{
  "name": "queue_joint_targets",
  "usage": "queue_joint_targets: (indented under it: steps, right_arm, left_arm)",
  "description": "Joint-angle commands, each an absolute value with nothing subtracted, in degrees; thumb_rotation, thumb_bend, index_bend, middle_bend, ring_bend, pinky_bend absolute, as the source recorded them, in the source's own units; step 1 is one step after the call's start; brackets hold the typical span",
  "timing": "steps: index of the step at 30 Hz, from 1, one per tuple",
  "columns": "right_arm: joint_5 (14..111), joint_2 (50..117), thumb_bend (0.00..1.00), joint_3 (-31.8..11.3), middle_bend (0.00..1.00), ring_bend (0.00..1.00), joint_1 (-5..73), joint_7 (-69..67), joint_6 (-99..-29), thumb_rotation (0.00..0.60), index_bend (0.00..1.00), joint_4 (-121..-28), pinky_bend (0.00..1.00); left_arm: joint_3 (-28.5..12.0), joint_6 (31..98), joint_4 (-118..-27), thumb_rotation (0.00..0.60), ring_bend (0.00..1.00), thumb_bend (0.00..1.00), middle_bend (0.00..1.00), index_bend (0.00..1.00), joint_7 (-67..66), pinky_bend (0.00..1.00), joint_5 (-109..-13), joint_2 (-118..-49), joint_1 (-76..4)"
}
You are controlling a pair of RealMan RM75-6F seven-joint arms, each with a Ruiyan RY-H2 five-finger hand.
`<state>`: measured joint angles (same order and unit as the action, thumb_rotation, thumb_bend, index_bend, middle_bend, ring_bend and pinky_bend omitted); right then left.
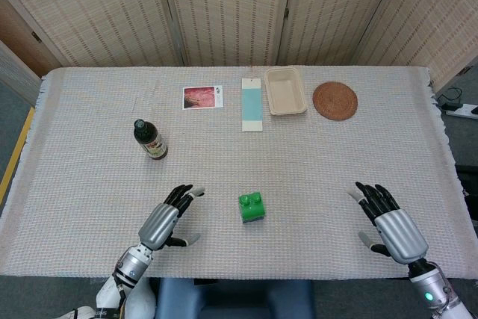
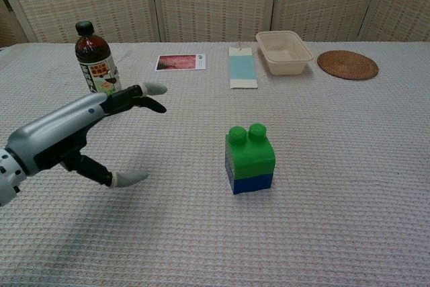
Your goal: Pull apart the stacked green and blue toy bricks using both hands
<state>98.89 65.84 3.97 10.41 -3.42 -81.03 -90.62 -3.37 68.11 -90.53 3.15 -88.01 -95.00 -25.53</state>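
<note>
The green brick (image 1: 251,204) (image 2: 250,150) sits stacked on the blue brick (image 2: 253,183) near the table's front middle. My left hand (image 1: 164,221) (image 2: 77,132) hovers open to the left of the stack, fingers stretched toward it, a clear gap between them. My right hand (image 1: 391,224) is open at the front right, well away from the bricks; the chest view does not show it.
A dark bottle (image 1: 150,140) (image 2: 97,67) stands behind my left hand. Along the far side lie a photo card (image 1: 202,97), a blue-and-white strip (image 1: 252,104), a beige tray (image 1: 284,91) and a round woven mat (image 1: 334,100).
</note>
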Motion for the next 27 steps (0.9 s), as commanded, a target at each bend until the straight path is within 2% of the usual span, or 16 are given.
queue_joint_targets:
  steps: [1, 8, 14, 27]
  right_arm:
    - [98.9, 65.5, 0.38, 3.9, 0.0, 0.0, 10.3, -4.0, -81.5, 0.6, 0.0, -90.7, 0.0]
    - [97.7, 65.0, 0.38, 3.2, 0.0, 0.0, 9.9, -5.2, -82.3, 0.6, 0.0, -90.0, 0.0]
    - [97.3, 64.2, 0.38, 3.0, 0.0, 0.0, 10.3, -8.2, -82.0, 0.6, 0.0, -89.8, 0.0]
    - [96.8, 63.0, 0.38, 2.7, 0.0, 0.0, 10.7, -11.8, -81.7, 0.6, 0.0, -89.4, 0.0]
  left_arm:
    - [-4.9, 66.9, -90.2, 0.6, 0.0, 0.29, 0.2, 0.05, 0.9, 0.0, -85.2, -98.4, -26.3]
    - [-6.9, 65.6, -87.7, 0.6, 0.0, 0.29, 0.26, 0.07, 0.4, 0.0, -81.8, -102.0, -27.6]
    - [-8.3, 63.2, -86.2, 0.6, 0.0, 0.29, 0.26, 0.08, 1.4, 0.0, -79.1, -104.1, -29.0]
    - [-11.7, 61.8, -75.8, 0.6, 0.0, 0.29, 0.26, 0.1, 3.2, 0.0, -77.2, -112.6, -33.0]
